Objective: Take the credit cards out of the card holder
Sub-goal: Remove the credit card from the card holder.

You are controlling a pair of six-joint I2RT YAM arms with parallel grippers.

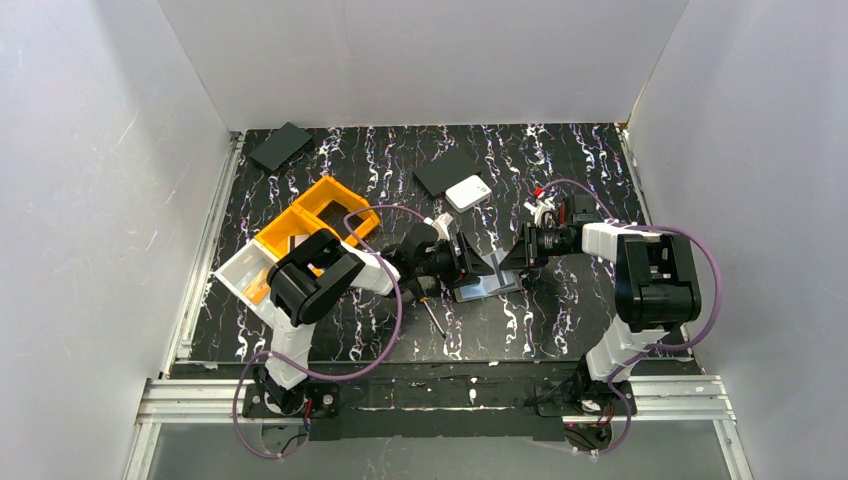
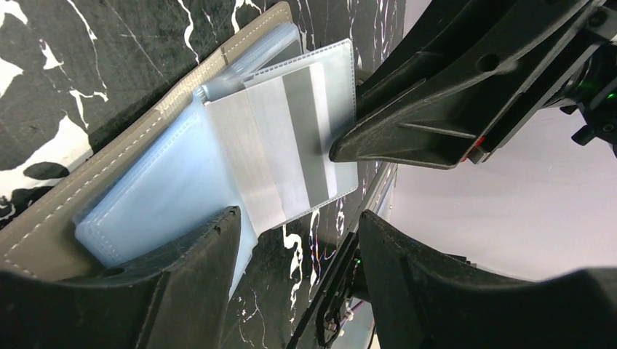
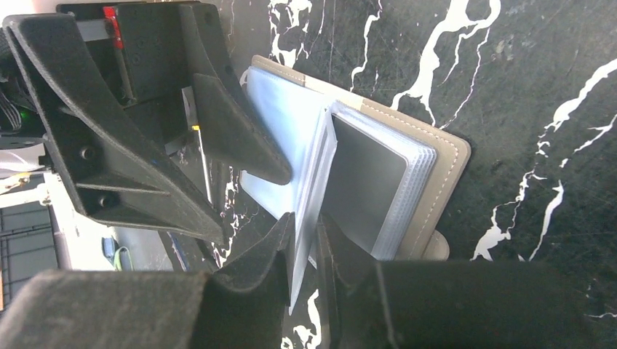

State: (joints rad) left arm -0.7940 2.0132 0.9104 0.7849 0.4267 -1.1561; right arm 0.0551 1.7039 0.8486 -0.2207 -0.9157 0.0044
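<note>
Card holder lies open; screwdriver beside it, white box beyond

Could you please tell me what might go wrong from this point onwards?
The right gripper straddles a raised sleeve page. Closing there could pinch only plastic and drag the card holder along. The left gripper sits very close by, so the two might collide.

The card holder looks matt leatherette (sleeves glossy plastic).
</note>
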